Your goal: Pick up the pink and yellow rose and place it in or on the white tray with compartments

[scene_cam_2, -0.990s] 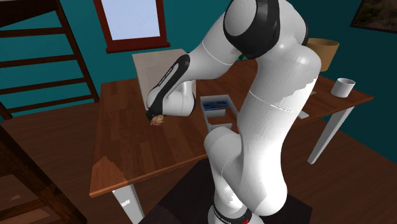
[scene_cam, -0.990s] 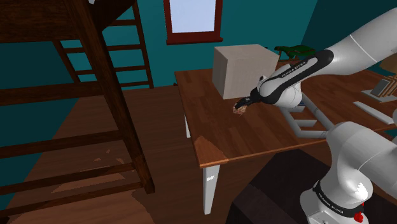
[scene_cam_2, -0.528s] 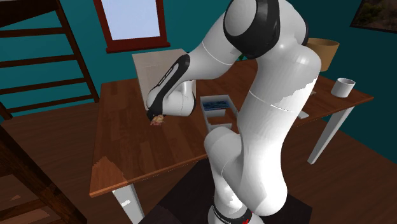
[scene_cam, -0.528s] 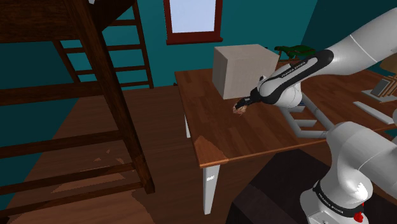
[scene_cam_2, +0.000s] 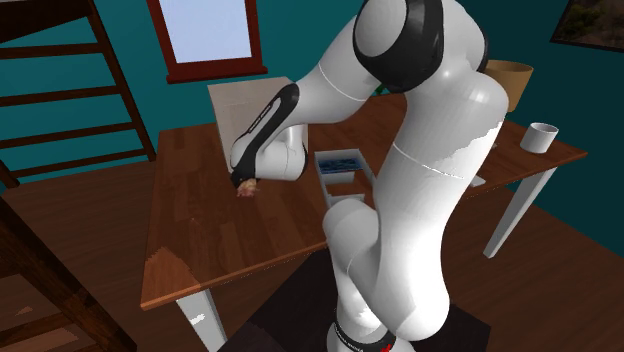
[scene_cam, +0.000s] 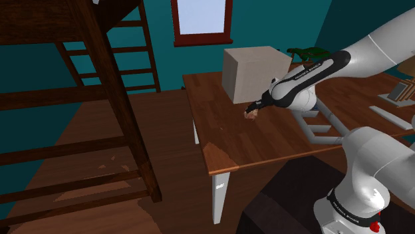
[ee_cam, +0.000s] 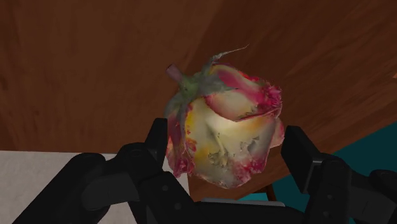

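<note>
Pink-and-yellow rose (ee_cam: 222, 137) is lifting slightly off the tabletop (scene_cam: 253, 143) | claw (ee_cam: 228, 141) is clasping its bloom | carrying to tray (scene_cam_2: 323, 170) is coming next

Dim, even render light, a pale window (scene_cam: 201, 16) the brightest patch, faint shadows across the wooden floor (scene_cam: 166, 133).

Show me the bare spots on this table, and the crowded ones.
Bare table wood runs from the gripper, shut on the rose, to the front edge and corner. Crowded: the box behind the gripper, the white tray beside the arm; a mug sits at the far end.
</note>
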You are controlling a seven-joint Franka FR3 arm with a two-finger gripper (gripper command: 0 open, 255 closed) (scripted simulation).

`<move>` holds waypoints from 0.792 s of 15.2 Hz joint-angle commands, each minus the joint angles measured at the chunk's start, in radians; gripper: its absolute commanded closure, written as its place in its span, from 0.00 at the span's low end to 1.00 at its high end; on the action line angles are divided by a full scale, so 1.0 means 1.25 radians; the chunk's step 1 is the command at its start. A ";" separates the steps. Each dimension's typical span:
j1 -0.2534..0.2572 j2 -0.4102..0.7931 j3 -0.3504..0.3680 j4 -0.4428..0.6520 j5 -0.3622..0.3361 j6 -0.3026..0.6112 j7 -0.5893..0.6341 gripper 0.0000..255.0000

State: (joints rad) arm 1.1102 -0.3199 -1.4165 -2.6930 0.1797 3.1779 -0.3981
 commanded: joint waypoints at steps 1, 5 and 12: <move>-0.070 0.002 0.069 0.000 -0.006 -0.022 0.012 1.00; -0.216 -0.003 0.214 0.005 -0.032 -0.073 0.047 1.00; -0.403 -0.036 0.395 0.023 -0.100 -0.161 0.122 1.00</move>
State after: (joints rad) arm 0.6355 -0.3579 -0.9489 -2.6671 0.0671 2.9916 -0.2577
